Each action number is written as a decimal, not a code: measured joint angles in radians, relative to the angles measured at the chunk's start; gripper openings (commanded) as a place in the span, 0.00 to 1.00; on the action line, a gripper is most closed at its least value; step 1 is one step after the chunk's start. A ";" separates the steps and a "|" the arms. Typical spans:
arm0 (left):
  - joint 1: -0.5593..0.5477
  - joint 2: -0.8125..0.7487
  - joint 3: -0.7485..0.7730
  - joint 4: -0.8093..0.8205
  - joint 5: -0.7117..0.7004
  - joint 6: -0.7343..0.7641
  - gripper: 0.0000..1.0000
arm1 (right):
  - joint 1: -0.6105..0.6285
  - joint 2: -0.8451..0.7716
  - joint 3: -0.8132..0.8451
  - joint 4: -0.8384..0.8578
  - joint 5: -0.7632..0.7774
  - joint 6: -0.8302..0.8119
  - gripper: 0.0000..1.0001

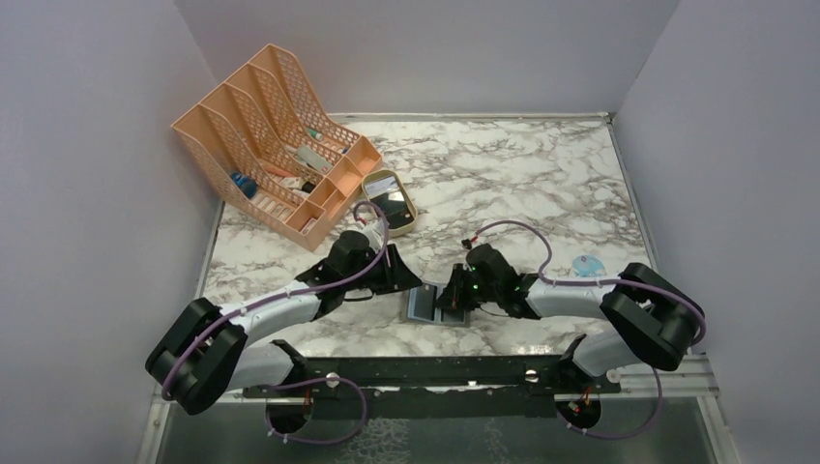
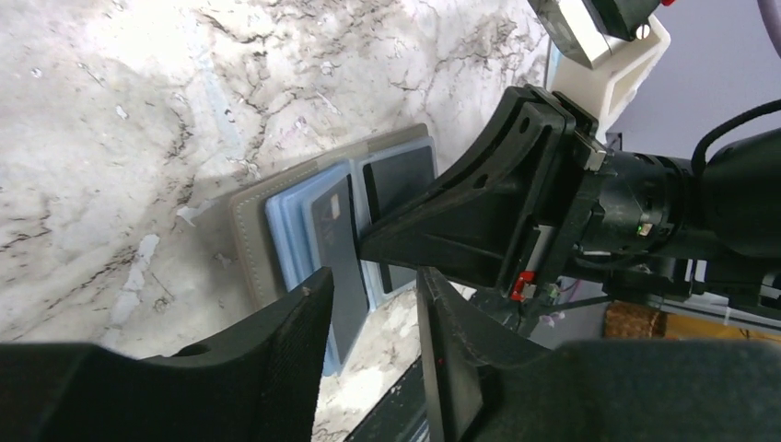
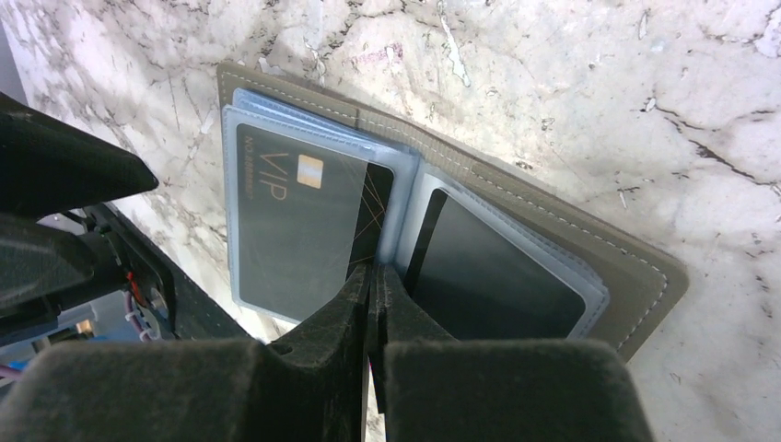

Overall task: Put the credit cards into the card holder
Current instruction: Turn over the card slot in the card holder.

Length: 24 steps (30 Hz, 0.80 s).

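The grey card holder point(image 1: 423, 307) lies open on the marble between my two grippers. In the right wrist view its cover point(image 3: 589, 239) holds blue-grey pockets. A dark VIP card point(image 3: 304, 221) sits in the left pocket with its right end sticking out, and another dark card point(image 3: 497, 276) fills the right pocket. My right gripper point(image 3: 373, 272) is shut, its tips at the centre fold against the VIP card's protruding end. My left gripper point(image 2: 373, 295) is open and empty, well above the holder's point(image 2: 249, 239) back left corner. Both cards show there too point(image 2: 332, 239).
A peach mesh file rack point(image 1: 280, 164) stands at the back left with small items in it. A tan oval tray point(image 1: 390, 201) holding a dark card lies next to it. A small blue-white round object point(image 1: 587, 264) lies at the right.
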 measured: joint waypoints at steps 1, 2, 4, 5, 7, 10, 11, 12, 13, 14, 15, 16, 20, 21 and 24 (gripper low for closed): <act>0.000 0.000 -0.005 0.006 0.007 -0.007 0.44 | 0.000 0.003 0.000 0.005 0.000 0.000 0.04; 0.000 0.000 -0.008 0.013 0.015 -0.013 0.44 | 0.000 0.005 0.000 0.010 0.000 0.000 0.04; 0.000 0.000 -0.011 0.020 0.020 -0.019 0.45 | 0.000 0.009 -0.001 0.018 0.000 0.000 0.04; 0.000 0.002 -0.013 0.025 0.023 -0.021 0.45 | 0.000 0.009 -0.001 0.019 0.000 0.001 0.04; 0.000 0.009 -0.015 0.037 0.030 -0.028 0.45 | 0.000 0.009 -0.003 0.022 0.000 0.001 0.04; -0.001 0.030 -0.018 0.055 0.044 -0.035 0.45 | 0.000 0.009 -0.004 0.026 0.000 0.002 0.04; -0.002 0.038 -0.019 0.059 0.047 -0.036 0.45 | 0.000 0.009 -0.005 0.026 0.000 0.003 0.04; -0.002 0.045 -0.019 0.061 0.050 -0.037 0.45 | 0.000 0.009 -0.005 0.026 0.000 0.003 0.04; -0.004 0.052 -0.019 0.065 0.053 -0.039 0.45 | 0.000 0.009 -0.005 0.027 0.000 0.003 0.04; -0.006 0.057 -0.019 0.067 0.056 -0.039 0.45 | 0.000 0.009 -0.005 0.027 0.000 0.003 0.04; -0.006 0.063 -0.020 0.071 0.058 -0.039 0.45 | 0.000 0.009 -0.006 0.028 0.000 0.003 0.04; -0.006 0.066 -0.020 0.073 0.060 -0.039 0.45 | 0.000 0.009 -0.006 0.029 0.000 0.004 0.04; -0.008 0.081 -0.020 0.080 0.061 -0.039 0.45 | 0.000 0.009 -0.006 0.029 0.000 0.004 0.04; -0.008 0.085 -0.020 0.081 0.061 -0.039 0.45 | 0.000 0.009 -0.006 0.029 0.000 0.004 0.04; -0.011 0.098 -0.020 0.081 0.061 -0.039 0.46 | 0.000 0.009 -0.006 0.029 0.000 0.004 0.04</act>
